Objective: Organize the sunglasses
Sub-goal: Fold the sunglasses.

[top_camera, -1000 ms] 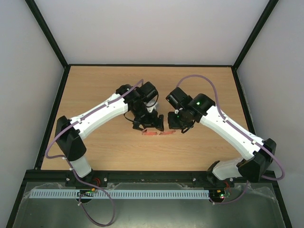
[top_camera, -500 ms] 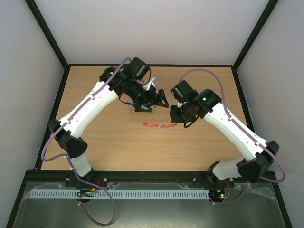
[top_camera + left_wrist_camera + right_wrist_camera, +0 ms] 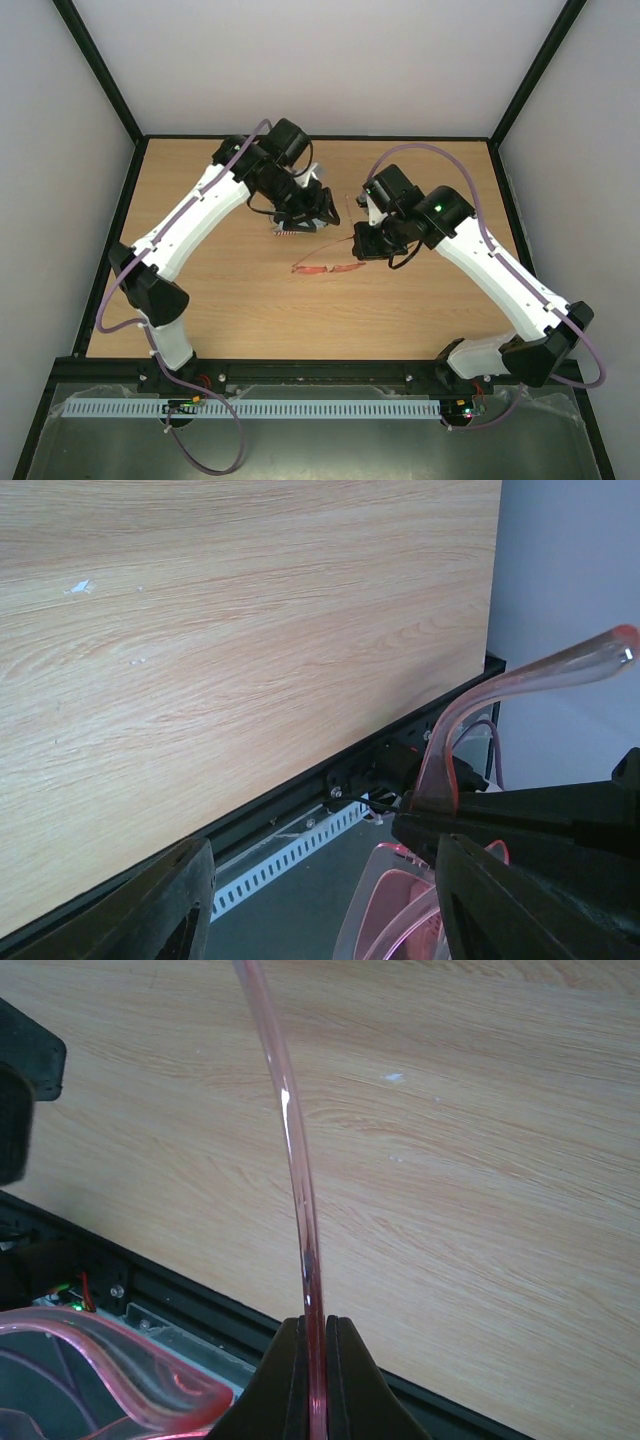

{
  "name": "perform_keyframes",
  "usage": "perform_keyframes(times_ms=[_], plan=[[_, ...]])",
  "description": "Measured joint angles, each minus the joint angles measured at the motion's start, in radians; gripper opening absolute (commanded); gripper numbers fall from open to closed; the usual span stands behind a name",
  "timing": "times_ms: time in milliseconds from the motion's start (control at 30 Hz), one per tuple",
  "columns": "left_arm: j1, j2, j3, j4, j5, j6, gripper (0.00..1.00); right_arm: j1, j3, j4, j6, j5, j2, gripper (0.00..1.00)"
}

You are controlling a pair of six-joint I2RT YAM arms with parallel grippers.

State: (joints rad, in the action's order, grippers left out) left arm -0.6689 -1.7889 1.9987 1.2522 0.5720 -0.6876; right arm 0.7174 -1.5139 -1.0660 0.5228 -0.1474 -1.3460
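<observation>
The sunglasses (image 3: 325,267), red-tinted with a thin frame, sit at mid-table just left of my right gripper (image 3: 362,248). In the right wrist view that gripper (image 3: 315,1325) is shut on one slim pink temple arm (image 3: 295,1140), which curves upward from the pads; a lens (image 3: 110,1365) shows at lower left. My left gripper (image 3: 305,222) is farther back on the table, apart from the glasses in the top view. In the left wrist view it (image 3: 322,865) stands open, with the glasses' lenses (image 3: 395,910) and raised temple arm (image 3: 520,675) ahead of its right finger (image 3: 520,900).
The wooden table (image 3: 200,300) is walled at left, right and back. A black rail (image 3: 320,370) runs along its near edge, with a white slotted duct (image 3: 300,409) beyond. The right gripper's black body (image 3: 540,815) fills the lower right of the left wrist view.
My left arm has pulled back from the sunglasses toward the far side, and its jaws have narrowed somewhat. The right gripper stays shut on the temple arm and has drawn the glasses slightly farther back.
</observation>
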Motion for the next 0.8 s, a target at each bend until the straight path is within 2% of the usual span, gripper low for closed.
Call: perform_keyframes(times_ms=[233, 367, 400, 433, 533, 700, 800], plan=[[-0.045, 0.001, -0.011, -0.006, 0.016, -0.001, 0.62, -0.008, -0.018, 0.003, 0.000, -0.019, -0.011, 0.01], [-0.047, 0.003, -0.046, -0.017, 0.018, -0.005, 0.67, -0.013, -0.066, -0.014, -0.002, -0.019, -0.034, 0.01], [-0.031, 0.003, -0.048, -0.017, 0.019, -0.005, 0.75, -0.013, -0.076, -0.016, -0.002, -0.015, -0.038, 0.01], [-0.005, 0.004, -0.047, -0.016, 0.021, -0.005, 0.83, -0.014, -0.090, -0.016, -0.002, -0.005, -0.045, 0.01], [0.132, 0.015, -0.030, -0.028, 0.027, -0.017, 0.98, -0.025, -0.143, -0.019, 0.003, 0.026, -0.072, 0.01], [0.393, 0.064, 0.009, -0.154, 0.053, -0.084, 0.99, -0.065, -0.335, -0.060, 0.043, 0.044, -0.192, 0.01], [0.417, 0.121, 0.000, -0.248, 0.058, -0.144, 0.99, -0.092, -0.478, -0.074, 0.080, 0.042, -0.285, 0.01]])
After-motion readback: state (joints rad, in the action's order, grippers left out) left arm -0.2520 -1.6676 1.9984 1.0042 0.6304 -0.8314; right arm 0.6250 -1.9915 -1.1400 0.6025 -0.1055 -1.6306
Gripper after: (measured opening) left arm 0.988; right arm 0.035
